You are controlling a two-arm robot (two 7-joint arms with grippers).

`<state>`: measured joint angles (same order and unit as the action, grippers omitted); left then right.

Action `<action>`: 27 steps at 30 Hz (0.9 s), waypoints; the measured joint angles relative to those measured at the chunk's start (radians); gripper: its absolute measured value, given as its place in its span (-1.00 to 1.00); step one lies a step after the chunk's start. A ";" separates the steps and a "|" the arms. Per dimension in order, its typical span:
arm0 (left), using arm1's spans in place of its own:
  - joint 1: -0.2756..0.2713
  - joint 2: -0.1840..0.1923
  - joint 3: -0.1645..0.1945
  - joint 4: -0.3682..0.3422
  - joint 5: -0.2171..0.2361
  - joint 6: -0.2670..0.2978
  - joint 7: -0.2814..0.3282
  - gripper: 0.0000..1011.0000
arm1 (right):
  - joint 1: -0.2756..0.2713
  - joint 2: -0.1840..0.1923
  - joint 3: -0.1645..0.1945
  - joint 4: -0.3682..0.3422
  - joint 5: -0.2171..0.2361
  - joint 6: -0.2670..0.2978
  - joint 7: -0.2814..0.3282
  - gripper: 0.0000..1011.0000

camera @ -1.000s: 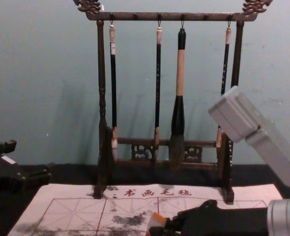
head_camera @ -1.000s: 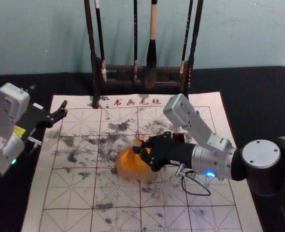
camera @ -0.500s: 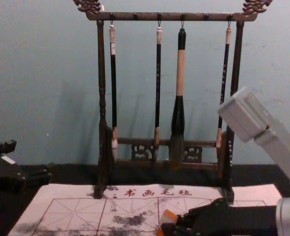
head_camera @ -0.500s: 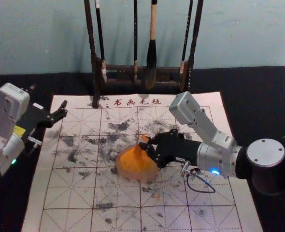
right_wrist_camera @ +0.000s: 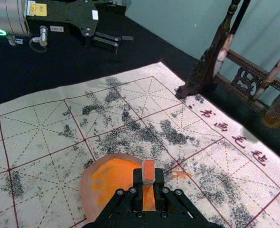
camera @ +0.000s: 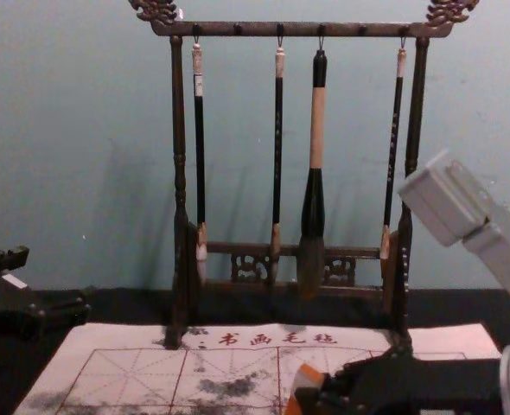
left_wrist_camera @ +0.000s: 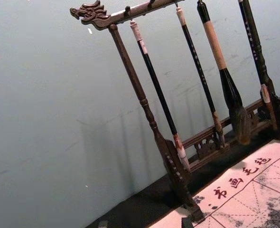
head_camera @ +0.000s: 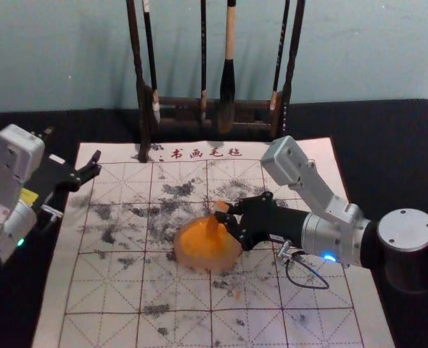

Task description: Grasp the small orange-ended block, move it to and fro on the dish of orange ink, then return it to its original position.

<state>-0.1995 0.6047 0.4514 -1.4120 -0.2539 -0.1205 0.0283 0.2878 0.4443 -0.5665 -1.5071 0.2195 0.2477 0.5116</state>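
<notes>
Beyond the right pincer (head_camera: 225, 212), the dark wooden rack (camera: 272, 29) stands at the far side of the mat (head_camera: 91, 290), with three slim brushes and one thick brush (camera: 316, 130) hanging from it. The mat, gridded and blotched with grey-black smudges, spreads under and around the pincer on a black tabletop (head_camera: 395, 152). The dish (head_camera: 233, 257) lies just below the pincer and to its left, a rounded, pale-rimmed thing with bright orange ink (head_camera: 199, 241) across its middle; a small orange smear (right_wrist_camera: 182, 175) marks the mat near its rim. Well off to the left, over the mat's edge, the left pincer (head_camera: 75, 146) is parked with its fingers spread wide.

The small block (right_wrist_camera: 148, 171) is clamped between the right pincer's fingertips, over the dish's right-hand side. Its upper end is orange with a whitish border; from the chest it looks tilted, with a pale band between orange ends.

The pincer's fingers cover part of the block, and whether its lower end touches the ink cannot be made out. The chest view's lower edge cuts the block off.
</notes>
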 joint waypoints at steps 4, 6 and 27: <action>0.000 0.000 0.000 0.000 0.000 0.000 0.000 0.98 | -0.005 0.004 0.006 -0.010 0.003 -0.001 0.000 -0.74; 0.000 0.000 0.000 0.000 0.000 0.000 0.000 0.98 | -0.009 0.009 0.012 -0.020 0.008 -0.003 0.001 -0.74; 0.000 0.000 0.000 0.000 0.000 0.000 0.000 0.98 | -0.091 0.116 0.142 -0.174 0.114 -0.014 -0.031 -0.74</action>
<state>-0.1995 0.6047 0.4514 -1.4120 -0.2539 -0.1205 0.0283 0.1970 0.5603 -0.4244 -1.6814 0.3331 0.2338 0.4805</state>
